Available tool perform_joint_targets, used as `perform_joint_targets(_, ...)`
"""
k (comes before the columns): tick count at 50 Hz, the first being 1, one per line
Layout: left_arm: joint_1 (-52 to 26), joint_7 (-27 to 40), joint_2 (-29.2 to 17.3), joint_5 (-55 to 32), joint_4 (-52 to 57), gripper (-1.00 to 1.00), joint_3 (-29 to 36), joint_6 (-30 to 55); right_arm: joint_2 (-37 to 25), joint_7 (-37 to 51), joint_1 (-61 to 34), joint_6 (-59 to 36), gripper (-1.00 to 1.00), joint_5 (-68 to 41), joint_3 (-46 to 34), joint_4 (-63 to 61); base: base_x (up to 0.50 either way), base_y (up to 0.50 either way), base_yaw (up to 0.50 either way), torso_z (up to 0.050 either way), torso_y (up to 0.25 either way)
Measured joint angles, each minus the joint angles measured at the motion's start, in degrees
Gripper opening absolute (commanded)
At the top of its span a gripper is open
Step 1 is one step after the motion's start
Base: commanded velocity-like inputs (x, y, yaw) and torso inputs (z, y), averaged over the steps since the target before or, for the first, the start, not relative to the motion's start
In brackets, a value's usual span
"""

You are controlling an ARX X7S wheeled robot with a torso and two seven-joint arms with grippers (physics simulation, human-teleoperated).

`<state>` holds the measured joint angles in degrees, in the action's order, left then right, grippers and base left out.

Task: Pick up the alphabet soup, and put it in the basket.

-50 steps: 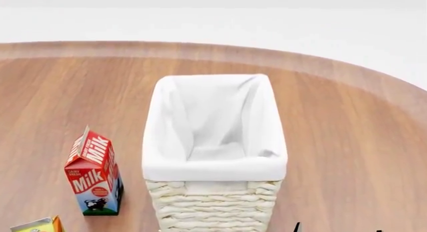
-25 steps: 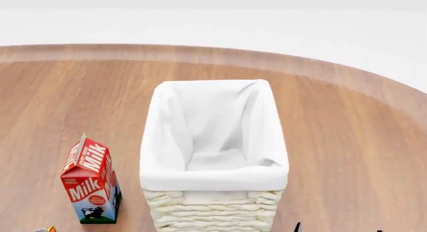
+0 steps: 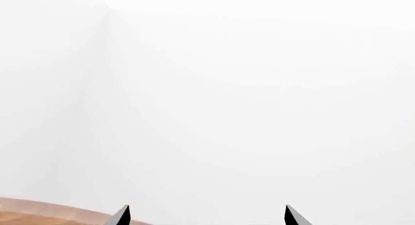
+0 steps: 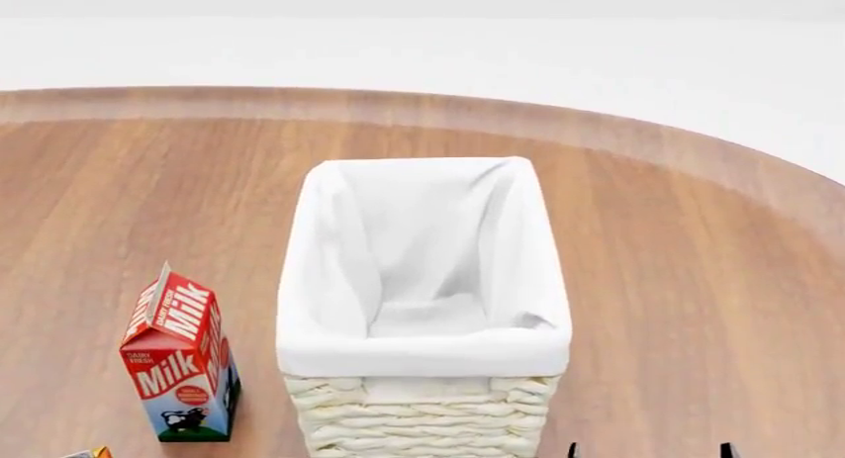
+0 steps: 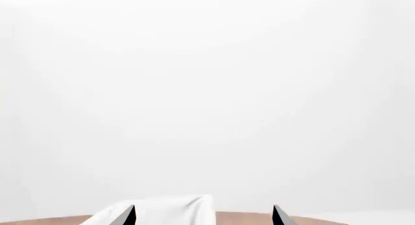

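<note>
Standing in the middle of the round wooden counter (image 4: 687, 280) is the tall rectangular cream woven wicker basket (image 4: 422, 418), its white cloth lining folded over the rim and nothing showing inside it. Sitting close beside the basket, on its left in the head view, is a red, white and blue milk carton (image 4: 180, 359), upright. Peeking in below that carton at the picture's edge is a yellow-orange corner of something I cannot identify. The alphabet soup is not showing in any view. The right tool (image 4: 647, 450) is poking its two dark tips in just beside the basket's near right corner, spread apart and grasping nothing. The left tool (image 3: 204, 217) is likewise spread, tips apart over the counter's edge, gripping nothing.
</note>
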<state>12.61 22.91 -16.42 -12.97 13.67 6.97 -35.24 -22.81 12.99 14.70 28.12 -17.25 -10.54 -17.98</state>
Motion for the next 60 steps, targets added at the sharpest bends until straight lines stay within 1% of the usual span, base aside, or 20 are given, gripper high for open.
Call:
perform_joint_targets(15, -0.8, 0.4, 0.1, 0.7, -0.9, 1.0, 0.5, 0.7, -9.2, -10.9, -1.2, -4.6, 1.0, -11.5, -4.1, -0.9, 0.0, 0.0, 0.0, 0.0, 0.0)
perform_joint_targets(29, -1.4, 0.6, 0.1, 0.8, -1.5, 1.0, 0.9, 1.4, -15.6, -21.0, -3.5, -9.8, 1.0, -19.6, -9.0, -1.9, 0.0, 0.0, 0.0, 0.0, 0.0)
perform_joint_targets(49, -1.7, 1.0, -0.3, 0.7, -1.3, 1.0, 1.3, 2.5, -20.2, -31.8, -6.2, -14.1, 1.0, -26.8, -14.0, -4.1, 0.0, 0.0, 0.0, 0.0, 0.0)
perform_joint_targets(60, -1.6, 1.2, -0.5, 0.8, -1.1, 1.0, 1.5, 2.7, -21.5, -36.8, -6.7, -15.2, 1.0, -26.8, -16.8, -4.7, 0.0, 0.0, 0.0, 0.0, 0.0)
